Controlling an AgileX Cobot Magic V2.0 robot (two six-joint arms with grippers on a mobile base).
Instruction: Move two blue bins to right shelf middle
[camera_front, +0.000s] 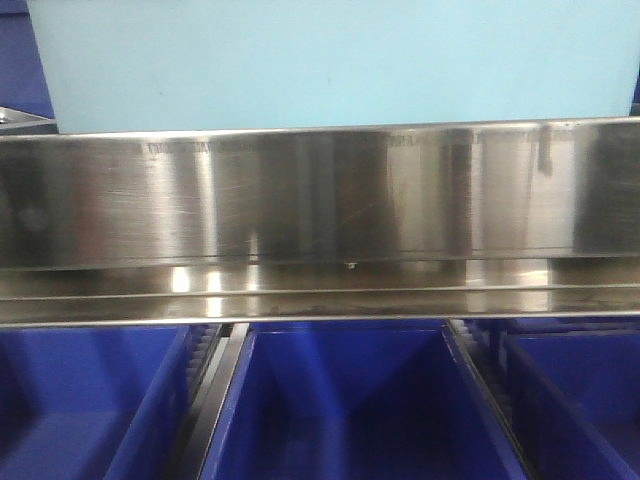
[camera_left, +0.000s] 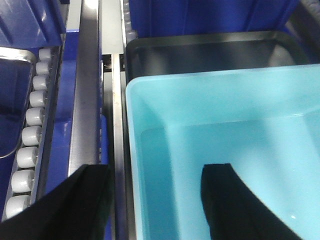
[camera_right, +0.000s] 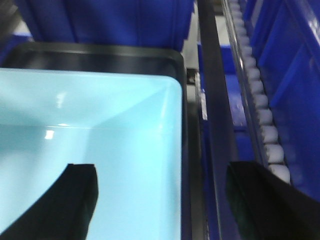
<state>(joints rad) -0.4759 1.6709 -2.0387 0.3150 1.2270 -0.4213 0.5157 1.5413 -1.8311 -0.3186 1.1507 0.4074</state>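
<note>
The pale blue bin (camera_front: 330, 60) fills the top of the front view, from 10 to 2 o'clock, directly above the shiny steel rail (camera_front: 320, 200) of the shelf. Three dark blue bins (camera_front: 340, 400) sit on the level below, at 6 o'clock. Only one pale bin is in view.

The bin's long axis runs 9 to 3 o'clock, from one arm to the other, so neither arm is nearer — each has one end wall.

- **Left gripper (camera_left: 156, 170):** it straddles the bin's (camera_left: 225, 110) left wall, one finger outside at 7 o'clock and one inside at 5 o'clock. The jaws are spread wide. The inner finger stands well clear of the wall, so I see no clamp.
- **Right gripper (camera_right: 163, 170):** it mirrors this over the bin's (camera_right: 100, 100) right wall and is equally wide apart, holding nothing firmly.

A black tray (camera_left: 210, 47) shows past the bin at 12 o'clock, and its rim (camera_right: 182, 100) runs down the bin's outer side. The bin therefore lies within the tray's outline — whether resting in it or just above, I cannot tell. Rows of white rollers (camera_left: 30, 135) line the neighbouring lanes.

My guess is that the next move depends on each wall staying centred between its fingers, so that closing or lifting stays square.
</note>
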